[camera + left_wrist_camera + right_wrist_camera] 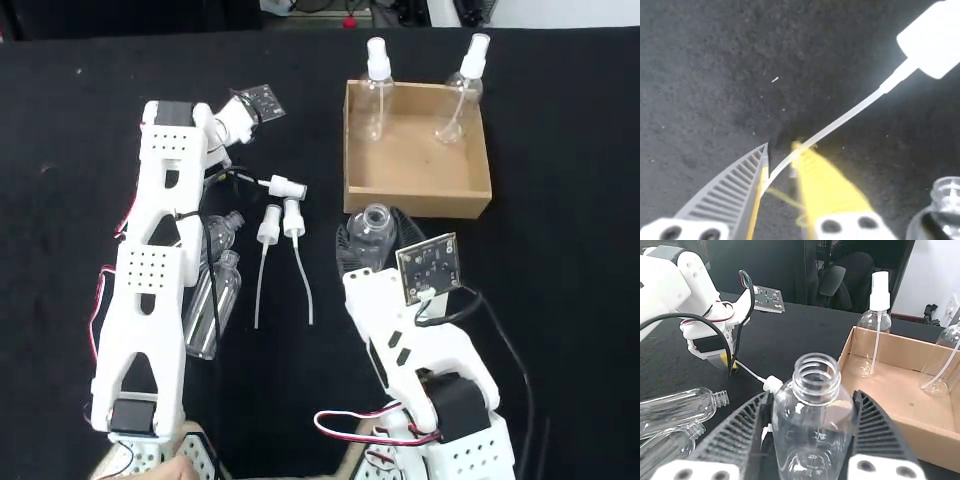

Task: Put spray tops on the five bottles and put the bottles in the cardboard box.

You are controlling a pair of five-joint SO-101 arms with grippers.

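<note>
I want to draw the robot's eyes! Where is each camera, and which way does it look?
High view: above the black table, looking down; white left arm, right arm, brown cardboard box.
Left wrist view: on left arm, facing the table; left gripper is closing on a white spray top's tube.
Right wrist view: on right arm, facing the box; right gripper holds a clear open bottle.
Shared by high and right wrist: bottle, box.

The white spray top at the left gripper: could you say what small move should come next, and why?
Probably lift the white plastic spray top and carry it toward the clear plastic bottle: the left gripper is closing on its tube, and the right gripper holds that bottle upright, neck open.
</note>
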